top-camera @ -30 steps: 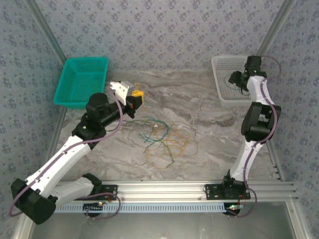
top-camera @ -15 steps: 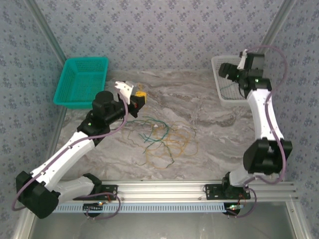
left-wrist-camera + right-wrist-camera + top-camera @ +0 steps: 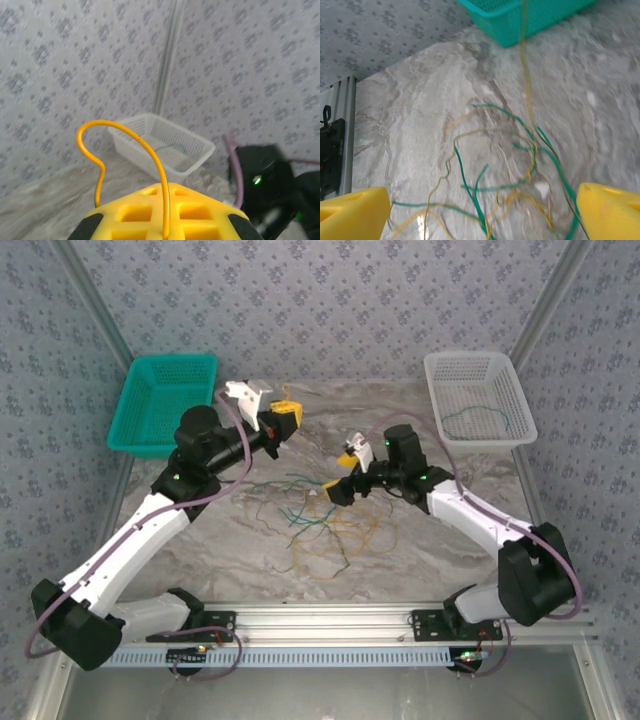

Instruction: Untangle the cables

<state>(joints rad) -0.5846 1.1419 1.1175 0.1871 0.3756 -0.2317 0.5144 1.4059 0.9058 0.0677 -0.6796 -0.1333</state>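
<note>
1. Reference object: the teal basket (image 3: 130,440) sits on the marble table (image 3: 420,540) at its far left corner. All positions below are given from this basket.

2. Cables: the main tangle of cables (image 3: 325,515), green and orange strands looped over one another, lies flat on the table to the right of the teal basket and nearer the arm bases. In the right wrist view the green strands (image 3: 470,175) cross the orange ones, and the teal basket (image 3: 530,15) stands beyond the tangle.

3. Left gripper (image 3: 284,420): positioned just to the right of the teal basket, off the table surface. Its yellow fingers (image 3: 135,210) are pressed together on one orange cable (image 3: 107,122). In the left wrist view this cable comes out from between the fingers, arches upward and bends back down on the left. In the right wrist view one orange strand (image 3: 525,75) runs from the tangle up toward the teal basket.

4. Right gripper (image 3: 345,472): positioned further right of the teal basket than the left gripper, over the far edge of the tangle. Its yellow fingers (image 3: 352,212) stand wide apart, with nothing between them but the strands on the table below and one raised orange cable.

5. White basket (image 3: 430,365): placed well apart from the teal basket, at the far right corner. One green cable (image 3: 480,418) lies inside it.
</note>
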